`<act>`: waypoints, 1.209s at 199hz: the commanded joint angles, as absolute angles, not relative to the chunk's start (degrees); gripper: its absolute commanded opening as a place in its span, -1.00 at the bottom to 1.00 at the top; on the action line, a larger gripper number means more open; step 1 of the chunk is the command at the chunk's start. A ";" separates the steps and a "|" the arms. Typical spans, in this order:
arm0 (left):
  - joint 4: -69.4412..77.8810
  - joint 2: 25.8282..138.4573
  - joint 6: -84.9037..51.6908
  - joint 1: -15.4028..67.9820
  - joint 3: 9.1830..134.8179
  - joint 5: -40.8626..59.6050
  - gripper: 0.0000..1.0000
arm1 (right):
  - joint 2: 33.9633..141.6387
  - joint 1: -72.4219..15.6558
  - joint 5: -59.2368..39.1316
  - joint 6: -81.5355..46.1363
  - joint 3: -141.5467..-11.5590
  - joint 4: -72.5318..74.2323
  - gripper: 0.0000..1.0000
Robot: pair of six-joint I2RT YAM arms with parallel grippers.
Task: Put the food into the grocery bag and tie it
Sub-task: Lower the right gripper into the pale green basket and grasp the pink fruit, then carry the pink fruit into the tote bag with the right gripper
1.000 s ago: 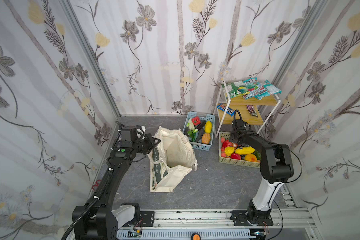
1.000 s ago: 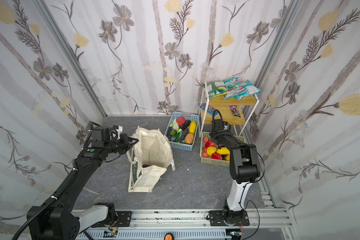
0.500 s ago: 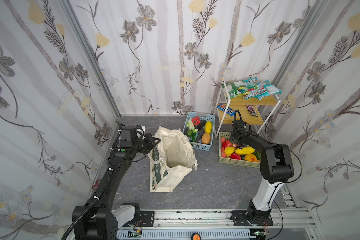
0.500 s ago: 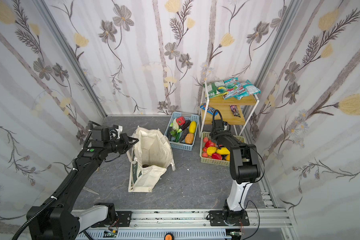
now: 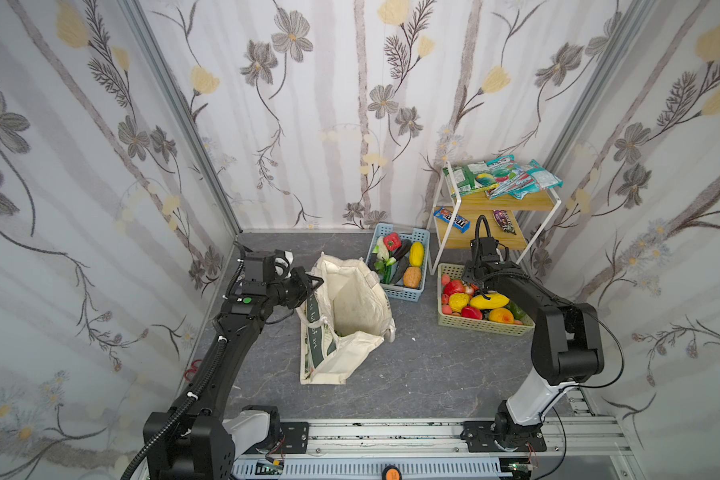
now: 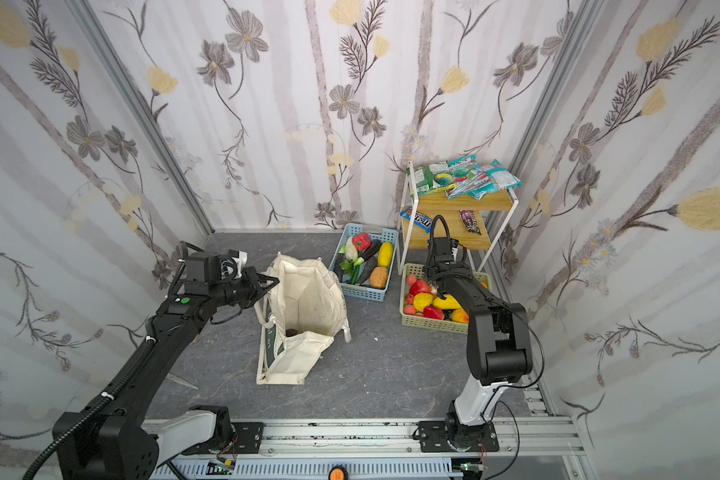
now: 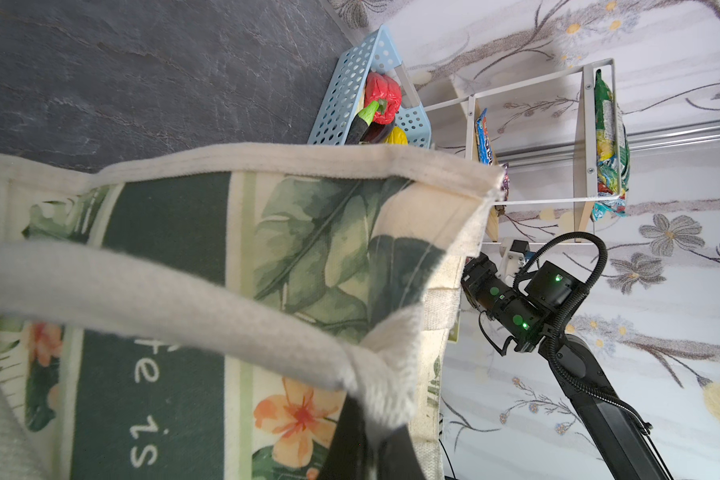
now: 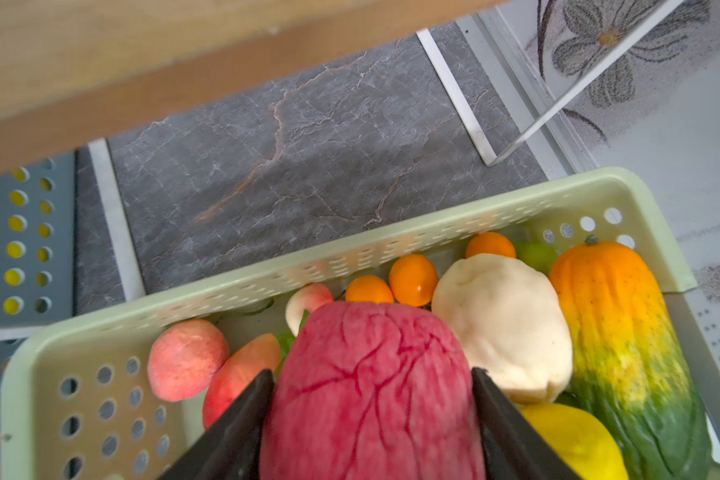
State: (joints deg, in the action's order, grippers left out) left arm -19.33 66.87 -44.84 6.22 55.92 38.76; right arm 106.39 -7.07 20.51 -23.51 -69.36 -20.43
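Left pincer [image 5: 314, 284] is clenched on a handle [image 7: 142, 286] of the grocery bag [image 5: 362, 299] [image 6: 308, 295], which stands open on the bench [image 5: 433, 374], mid-frame in both top views. Right pincer [image 8: 373, 376] is grasping a wrinkly red fruit [image 8: 366, 415] in the pale basket [image 8: 350, 253], right of centre beside the blue basket [image 5: 408, 293].

floral papered walls [image 5: 329, 124] enclose a grey marbled floor [image 5: 433, 374]; a two-tier wooden shelf [image 5: 512, 203] stands in the far corner.

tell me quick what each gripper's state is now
left gripper: closed on the cream canvas tote's loop handle
right gripper: closed on the wrinkled red plastic toy fruit at the pale yellow perforated basket
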 commanded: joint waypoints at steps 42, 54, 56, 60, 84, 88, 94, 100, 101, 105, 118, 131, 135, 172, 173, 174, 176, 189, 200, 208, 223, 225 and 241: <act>-17.89 68.09 -44.99 8.12 57.30 38.06 -1.00 | 97.79 -9.73 16.59 -25.16 -67.59 -21.59 0.40; -17.78 68.45 -45.09 8.63 57.44 37.84 -1.00 | 96.19 -10.86 16.04 -25.61 -67.59 -22.33 0.40; -17.87 68.53 -45.09 8.73 57.45 37.80 -1.00 | 95.99 -11.09 16.01 -25.65 -67.65 -22.43 0.40; -17.79 68.63 -45.09 8.84 57.54 37.72 -1.00 | 95.39 -11.50 15.87 -25.81 -67.74 -22.77 0.40; -17.44 69.21 -45.35 9.90 57.98 37.13 -1.00 | 92.00 -13.91 14.16 -27.09 -68.10 -24.31 0.39; -17.44 69.30 -45.35 9.97 58.07 37.05 -1.00 | 91.87 -14.32 13.81 -27.27 -68.11 -24.55 0.39; -17.43 69.43 -45.35 10.16 58.22 36.91 -1.00 | 90.40 -14.98 13.18 -27.58 -68.27 -24.76 0.39; -17.40 69.60 -45.35 10.34 58.36 36.87 -1.00 | 89.40 -15.72 12.38 -27.72 -68.42 -24.84 0.39; -17.40 69.65 -45.35 10.36 58.36 36.85 -1.00 | 89.26 -15.81 12.30 -27.75 -68.44 -24.90 0.39; -17.40 69.76 -45.35 10.44 58.39 36.82 -1.00 | 88.82 -16.33 11.83 -27.93 -68.51 -24.96 0.39; -17.31 70.04 -45.36 10.68 58.69 36.69 -1.00 | 87.56 -18.18 10.60 -28.73 -68.56 -24.67 0.39; -17.24 70.37 -45.35 10.72 58.83 36.56 -1.00 | 86.48 -20.29 9.75 -29.46 -68.79 -24.05 0.39; -17.18 70.48 -45.35 10.76 58.88 36.56 -1.00 | 86.22 -20.94 9.51 -29.80 -68.88 -23.89 0.39; -17.20 71.17 -45.18 10.90 59.30 36.65 -1.00 | 85.77 -27.07 6.89 -32.04 -70.92 -21.87 0.39; -17.21 71.18 -45.18 10.94 59.32 36.65 -1.00 | 85.82 -27.25 6.83 -32.10 -70.97 -21.83 0.39; -17.22 71.19 -45.18 11.01 59.32 36.65 -1.00 | 85.84 -27.47 6.75 -32.09 -71.08 -21.77 0.39; -17.22 71.19 -45.13 10.97 59.32 36.65 -1.00 | 85.86 -27.78 6.65 -32.22 -71.23 -21.72 0.39; -17.24 71.27 -45.09 10.96 59.39 36.64 -1.00 | 86.11 -30.08 6.51 -32.88 -72.32 -20.90 0.39; -17.31 71.40 -45.09 10.99 59.45 36.74 -1.00 | 86.52 -31.90 5.52 -33.35 -73.23 -20.27 0.39; -17.40 71.43 -45.00 10.99 59.45 36.69 -1.00 | 86.86 -33.42 5.10 -33.52 -74.08 -19.96 0.39; -17.40 71.46 -44.91 10.98 59.51 36.66 -1.00 | 87.80 -36.11 3.97 -33.54 -75.56 -19.46 0.39; -17.40 71.46 -44.91 10.98 59.50 36.65 -1.00 | 87.98 -36.47 3.63 -33.50 -75.82 -19.37 0.39; -17.27 71.24 -44.82 10.99 59.42 36.48 -1.00 | 89.19 -39.22 1.99 -33.43 -76.91 -18.58 0.39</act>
State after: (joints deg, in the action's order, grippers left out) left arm -18.35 71.37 -45.15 11.03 59.00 36.82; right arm 87.72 -36.36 5.41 -32.53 -75.26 -22.06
